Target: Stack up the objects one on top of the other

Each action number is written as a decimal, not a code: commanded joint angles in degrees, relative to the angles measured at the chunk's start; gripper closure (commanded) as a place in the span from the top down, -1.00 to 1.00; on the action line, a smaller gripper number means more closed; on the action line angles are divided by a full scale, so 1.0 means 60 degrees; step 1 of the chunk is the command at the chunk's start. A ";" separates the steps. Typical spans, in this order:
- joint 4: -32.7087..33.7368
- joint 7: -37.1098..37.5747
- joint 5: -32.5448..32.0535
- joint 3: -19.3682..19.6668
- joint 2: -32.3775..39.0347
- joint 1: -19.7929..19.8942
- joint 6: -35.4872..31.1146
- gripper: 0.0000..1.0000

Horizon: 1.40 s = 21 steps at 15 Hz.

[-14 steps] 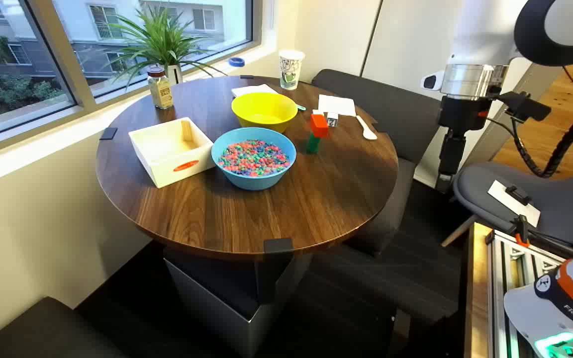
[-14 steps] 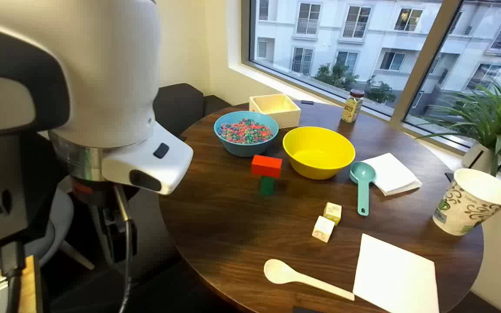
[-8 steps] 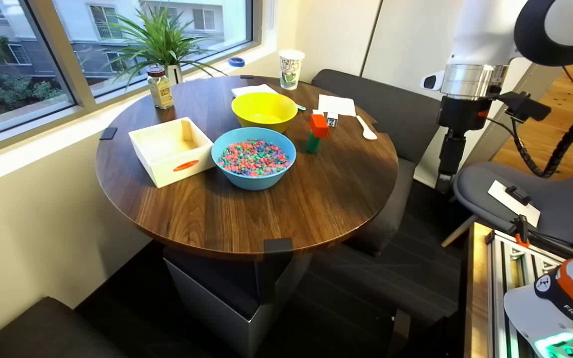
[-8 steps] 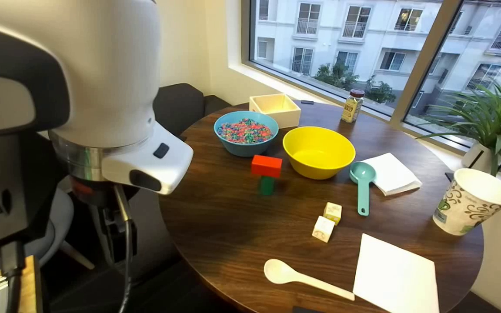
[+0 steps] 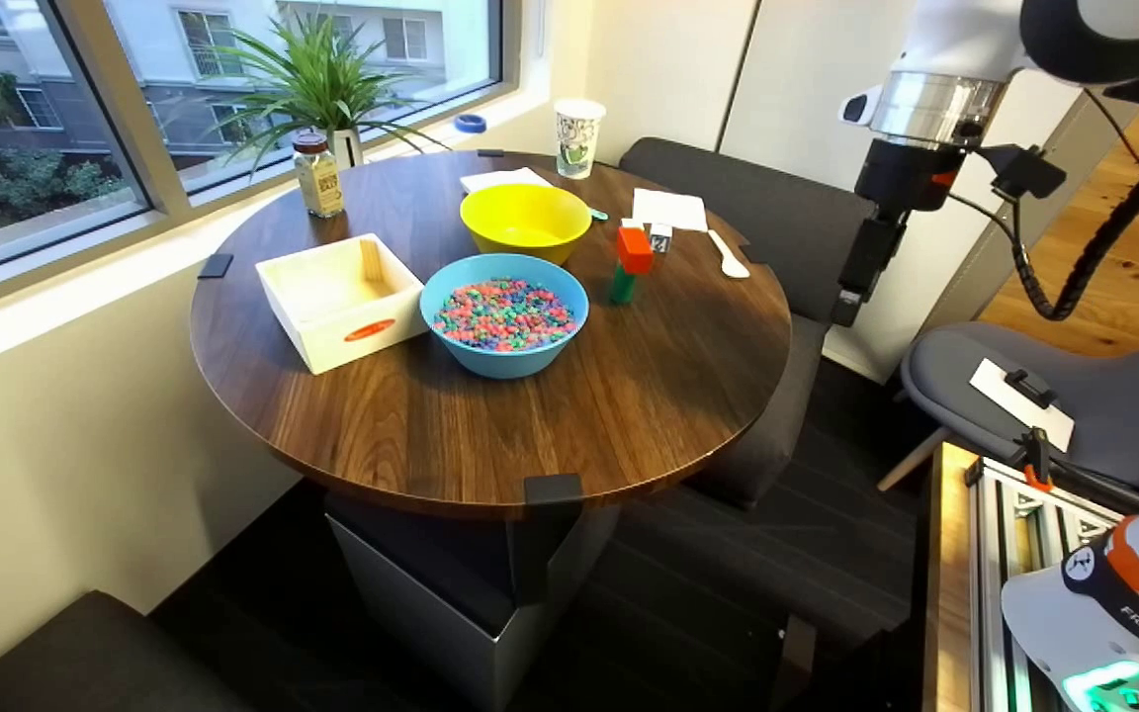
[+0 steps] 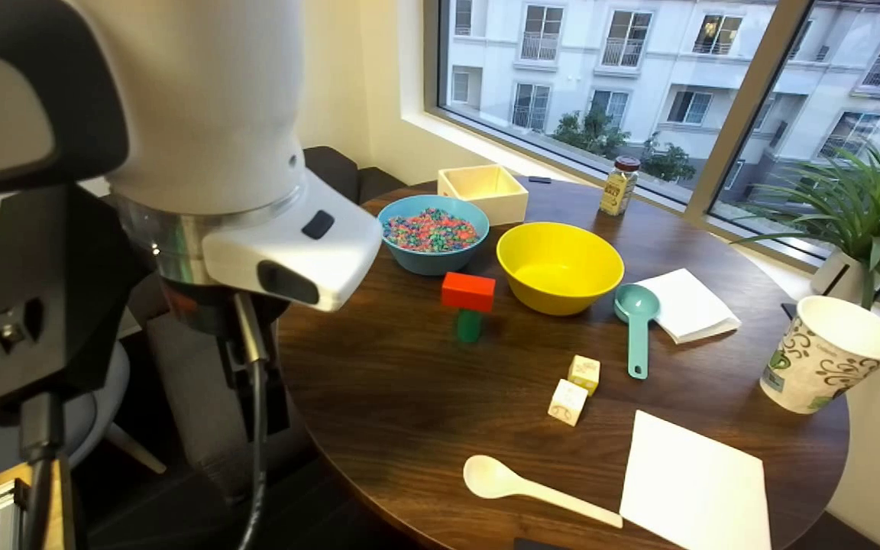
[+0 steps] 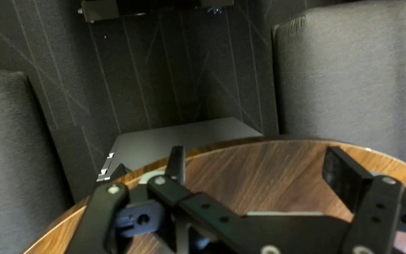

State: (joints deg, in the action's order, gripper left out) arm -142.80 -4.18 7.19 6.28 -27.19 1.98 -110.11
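Our hand point(image 7: 259, 171) is spread wide, holding nothing. Well away, inward from it on the table point(image 6: 379, 382), the red block point(image 6: 468, 292) lies flat across the standing green block point(image 6: 469, 326); we guess stacking is done.

A sitting corner, home or office, hard to say: round table point(image 5: 500, 435), soft dark seats point(image 5: 777, 218), leafy plant point(image 5: 327, 94), big window point(image 6: 749, 95).

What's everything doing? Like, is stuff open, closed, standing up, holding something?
Green block: standing upright
Red block: on the green one
Blue bowl: holding colourful bits
Yellow bowl: upright
Box: open-topped
Jar: capped
Cup: upright, uncovered
Spoon: lying down
Scoop: lying down
Fingers: spread open
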 commanded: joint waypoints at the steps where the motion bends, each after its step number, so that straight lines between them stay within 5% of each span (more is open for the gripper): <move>1: 0.1271 0.0744 -0.0149 -0.0287 0.1038 0.0195 -0.0387 1.00; 7: 0.3289 0.2973 -0.0070 -0.0648 0.2872 0.0213 -0.0179 1.00; 21: 0.4024 0.3142 -0.0066 -0.0499 0.3434 0.0284 0.0089 1.00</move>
State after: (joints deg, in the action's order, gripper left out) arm -121.84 13.27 7.19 3.01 -8.43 2.80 -111.87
